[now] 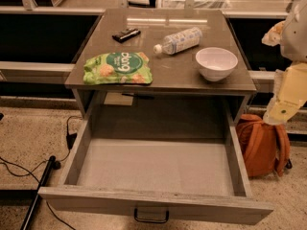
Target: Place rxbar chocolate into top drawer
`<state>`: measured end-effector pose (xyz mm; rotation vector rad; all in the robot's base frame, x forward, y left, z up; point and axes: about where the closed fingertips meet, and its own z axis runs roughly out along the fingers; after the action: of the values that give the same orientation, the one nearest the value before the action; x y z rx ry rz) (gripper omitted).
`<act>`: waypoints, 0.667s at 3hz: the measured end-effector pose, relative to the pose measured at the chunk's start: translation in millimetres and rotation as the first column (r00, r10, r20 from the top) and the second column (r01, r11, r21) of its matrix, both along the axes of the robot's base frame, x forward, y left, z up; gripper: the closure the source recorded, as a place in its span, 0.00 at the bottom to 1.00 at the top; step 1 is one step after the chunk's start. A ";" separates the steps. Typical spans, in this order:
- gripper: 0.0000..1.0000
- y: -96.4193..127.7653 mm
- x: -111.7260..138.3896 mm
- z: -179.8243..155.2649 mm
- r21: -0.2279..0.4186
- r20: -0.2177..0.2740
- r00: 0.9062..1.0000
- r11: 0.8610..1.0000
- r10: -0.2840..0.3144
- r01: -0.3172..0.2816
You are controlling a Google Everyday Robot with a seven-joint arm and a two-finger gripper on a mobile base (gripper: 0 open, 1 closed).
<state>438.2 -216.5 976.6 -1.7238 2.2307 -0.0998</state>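
Observation:
The rxbar chocolate (125, 34) is a small black bar lying at the back left of the cabinet top. Below that top, the top drawer (152, 206) is pulled far out toward me; its grey bottom is bare and its dark handle is on the front board. My gripper (274, 33) hangs at the far right edge of the view, above and to the right of the cabinet top. It is well away from the bar and touches nothing.
On the cabinet top (177, 75) lie a green-and-white snack bag (117, 67) at front left, a clear plastic bottle (180, 40) on its side at centre, and a white bowl (216, 63) at right. An orange backpack (261, 147) and cables (29, 169) are on the floor.

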 end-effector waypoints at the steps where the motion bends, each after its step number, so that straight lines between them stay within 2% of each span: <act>1: 0.00 0.0 0.0 0.0 0.000 0.000 1.000 1.000 0.000 0.000; 2: 0.00 15.7 37.1 4.8 0.051 0.038 0.999 0.998 0.022 -0.024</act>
<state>475.3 -200.9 981.4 -1.7056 2.1671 -0.0683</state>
